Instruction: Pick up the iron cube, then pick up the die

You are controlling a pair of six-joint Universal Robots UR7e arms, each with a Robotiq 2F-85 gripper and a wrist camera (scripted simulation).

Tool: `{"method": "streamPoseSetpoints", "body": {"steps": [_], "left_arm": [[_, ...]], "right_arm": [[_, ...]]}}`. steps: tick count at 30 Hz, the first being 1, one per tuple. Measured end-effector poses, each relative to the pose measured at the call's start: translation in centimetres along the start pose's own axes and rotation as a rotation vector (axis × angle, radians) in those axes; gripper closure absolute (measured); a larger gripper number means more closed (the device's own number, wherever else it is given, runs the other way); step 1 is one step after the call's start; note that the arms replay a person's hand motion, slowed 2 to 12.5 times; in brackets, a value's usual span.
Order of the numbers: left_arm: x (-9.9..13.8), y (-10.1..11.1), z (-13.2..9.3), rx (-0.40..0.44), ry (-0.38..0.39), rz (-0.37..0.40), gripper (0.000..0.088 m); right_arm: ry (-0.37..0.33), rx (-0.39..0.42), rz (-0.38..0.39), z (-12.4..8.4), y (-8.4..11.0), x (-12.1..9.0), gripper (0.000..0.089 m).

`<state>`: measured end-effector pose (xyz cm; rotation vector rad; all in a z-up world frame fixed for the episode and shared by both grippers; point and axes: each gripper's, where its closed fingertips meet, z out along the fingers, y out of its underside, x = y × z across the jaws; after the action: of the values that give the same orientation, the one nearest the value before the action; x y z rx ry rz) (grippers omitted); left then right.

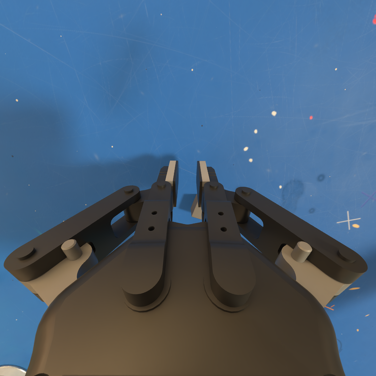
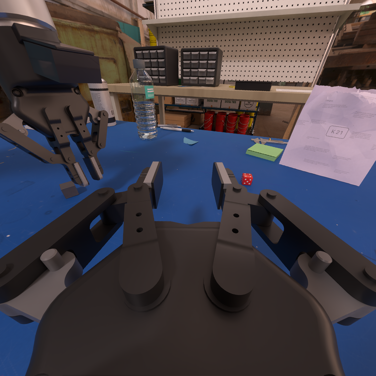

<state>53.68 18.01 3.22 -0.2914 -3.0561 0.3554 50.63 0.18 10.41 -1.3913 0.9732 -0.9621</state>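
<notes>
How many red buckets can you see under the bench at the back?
4. The red buckets stand in a row under the back bench: first, second, third, fourth. More may be hidden behind.

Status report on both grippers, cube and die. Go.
Left gripper nearly closed, empty, tips beside iron cube on table. Right gripper open, empty. Die untouched, nothing blocking.

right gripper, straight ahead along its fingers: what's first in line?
Likely bare blue tabletop. Between the right gripper's open fingers nothing stands; the small red white-dotted die sits off to the right. Depth is unclear.
</notes>
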Motion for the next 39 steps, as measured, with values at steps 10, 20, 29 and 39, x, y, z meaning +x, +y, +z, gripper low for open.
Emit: {"method": "streamPoseSetpoints", "body": {"steps": [10, 20, 29, 39], "left_arm": [[0.3, -0.2, 0.6, -0.01, 0.012, 0.034, 0.0718], [0.7, 0.0, 1.3, -0.031, 0.017, 0.059, 0.0716], [1.1, -0.2, 1.9, -0.01, 0.024, 0.063, 0.0714], [1.6, -0.1, 2.1, 0.004, 0.019, 0.046, 0.0708]], "right_arm": [[-0.001, -0.002, -0.002, 0.0, 0.0, 0.0, 0.0454], [-0.001, -0.002, -0.001, 0.0, 0.0, 0.0, 0.0454], [-0.001, -0.002, 0.0, 0.1, 0.0, 0.0, 0.0454], [-0.002, -0.003, 0.0, 0.1, 0.0, 0.0, 0.0454]]}}
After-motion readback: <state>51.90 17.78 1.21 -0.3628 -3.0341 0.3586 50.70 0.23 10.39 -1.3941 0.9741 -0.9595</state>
